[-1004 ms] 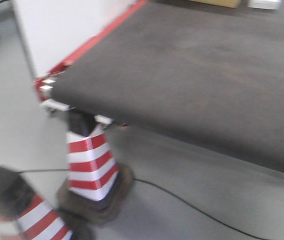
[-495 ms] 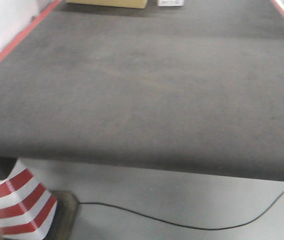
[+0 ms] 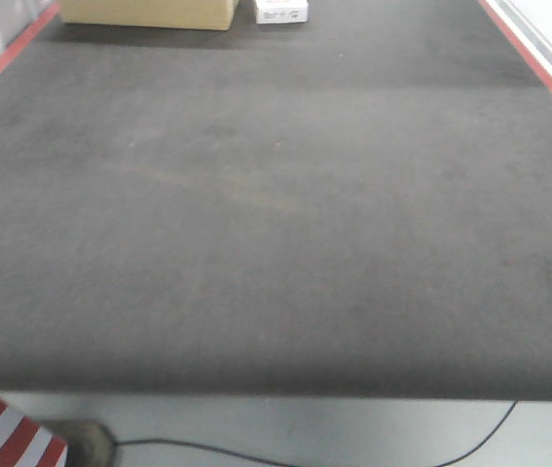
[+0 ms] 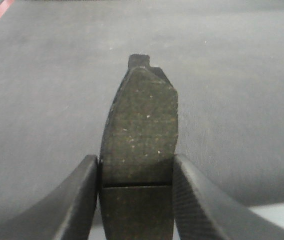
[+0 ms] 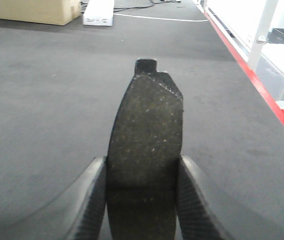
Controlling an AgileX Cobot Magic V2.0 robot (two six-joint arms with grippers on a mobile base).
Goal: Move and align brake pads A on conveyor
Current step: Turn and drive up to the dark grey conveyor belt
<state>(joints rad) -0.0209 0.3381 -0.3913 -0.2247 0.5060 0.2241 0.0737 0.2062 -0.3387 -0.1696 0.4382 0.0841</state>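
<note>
Since the earlier frame the front view swings squarely onto the conveyor; I hold the left gripper clamped on one brake pad, the right gripper on a second brake pad, long axes projecting forward over it.

Cardboard box, white box, striped cone, floor cable.

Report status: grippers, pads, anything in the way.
Left gripper shut on a brake pad. Right gripper shut on a second pad. No pads on the belt yet. Cardboard box and white box at far end only.
</note>
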